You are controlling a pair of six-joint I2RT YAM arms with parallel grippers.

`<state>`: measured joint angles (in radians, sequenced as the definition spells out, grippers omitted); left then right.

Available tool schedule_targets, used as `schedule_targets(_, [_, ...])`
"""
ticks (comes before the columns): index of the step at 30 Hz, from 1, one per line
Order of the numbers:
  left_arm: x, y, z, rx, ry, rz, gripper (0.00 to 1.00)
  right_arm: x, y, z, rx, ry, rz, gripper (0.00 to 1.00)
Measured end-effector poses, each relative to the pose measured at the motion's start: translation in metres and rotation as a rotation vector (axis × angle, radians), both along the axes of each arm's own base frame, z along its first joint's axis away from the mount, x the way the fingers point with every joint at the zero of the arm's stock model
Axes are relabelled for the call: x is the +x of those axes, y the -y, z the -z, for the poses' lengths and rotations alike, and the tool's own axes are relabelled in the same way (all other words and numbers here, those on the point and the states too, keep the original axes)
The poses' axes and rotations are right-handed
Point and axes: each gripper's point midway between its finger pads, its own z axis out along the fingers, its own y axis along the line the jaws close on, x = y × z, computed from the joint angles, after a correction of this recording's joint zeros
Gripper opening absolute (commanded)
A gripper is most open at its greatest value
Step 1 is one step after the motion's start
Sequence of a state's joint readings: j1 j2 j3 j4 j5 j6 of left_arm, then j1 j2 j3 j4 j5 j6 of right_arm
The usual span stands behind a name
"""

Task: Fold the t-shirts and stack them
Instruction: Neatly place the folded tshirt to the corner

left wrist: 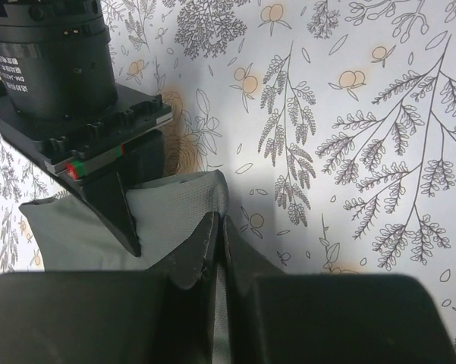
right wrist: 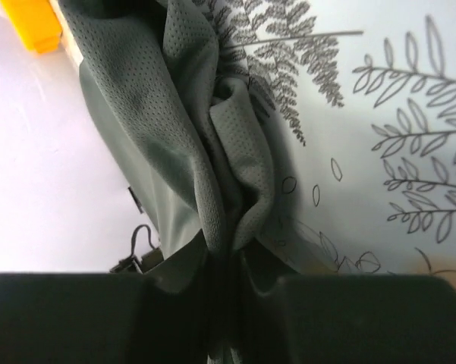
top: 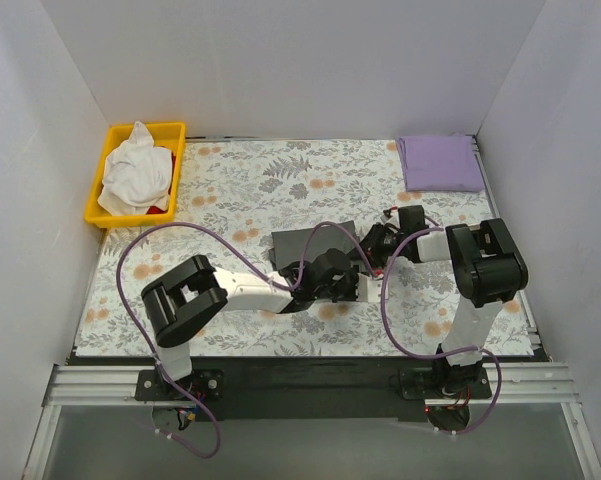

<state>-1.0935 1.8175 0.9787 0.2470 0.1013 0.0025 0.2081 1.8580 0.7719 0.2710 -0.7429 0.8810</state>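
Hems should meet squarely as left gripper (left wrist: 216, 235) and right gripper (right wrist: 226, 262), both pinching the charcoal t-shirt (top: 305, 243), seemingly fold it.

Plain white walls (top: 280, 60) enclose the table (top: 230, 190) on three sides. A floral-patterned tablecloth (top: 450, 300) covers the table. Lighting is even.

Away from the action, far-left corner.
Spotting a yellow rectangular plastic bin (top: 96, 200) heaped with crumpled white cloth (top: 136, 172), at the edge of a leaf-and-orange-blossom printed tablecloth (top: 230, 190).
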Motion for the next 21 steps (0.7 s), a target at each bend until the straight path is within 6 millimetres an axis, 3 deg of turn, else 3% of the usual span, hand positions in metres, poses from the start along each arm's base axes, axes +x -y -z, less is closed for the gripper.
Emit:
schedule_targets(2, [0.002,-0.001,0.000,-0.005,-0.012,-0.010,0.00,0.003,0.000,0.003,-0.020,0.003,0.012,0.02])
schedule_targets(4, [0.004,-0.002,0.000,-0.010,-0.022,-0.021,0.07,0.007,0.000,0.003,-0.036,0.015,0.022,0.01])
schedule_targets(5, [0.005,-0.003,0.000,-0.011,-0.026,-0.027,0.16,0.010,-0.001,0.003,-0.044,0.025,0.022,0.01])
schedule_targets(9, [0.006,-0.012,-0.009,-0.028,-0.091,-0.065,0.25,0.032,-0.001,-0.009,-0.100,0.127,-0.016,0.01])
schedule_targets(14, [0.004,-0.037,-0.047,-0.095,-0.242,-0.114,0.28,0.089,0.005,-0.045,-0.254,0.372,-0.114,0.01])
schedule_targets(17, [0.011,-0.057,-0.076,-0.140,-0.278,-0.173,0.29,0.137,0.015,-0.064,-0.401,0.525,-0.190,0.01])
schedule_targets(21, [0.006,-0.074,-0.097,-0.170,-0.317,-0.216,0.31,0.188,0.043,-0.064,-0.599,0.636,-0.264,0.01])
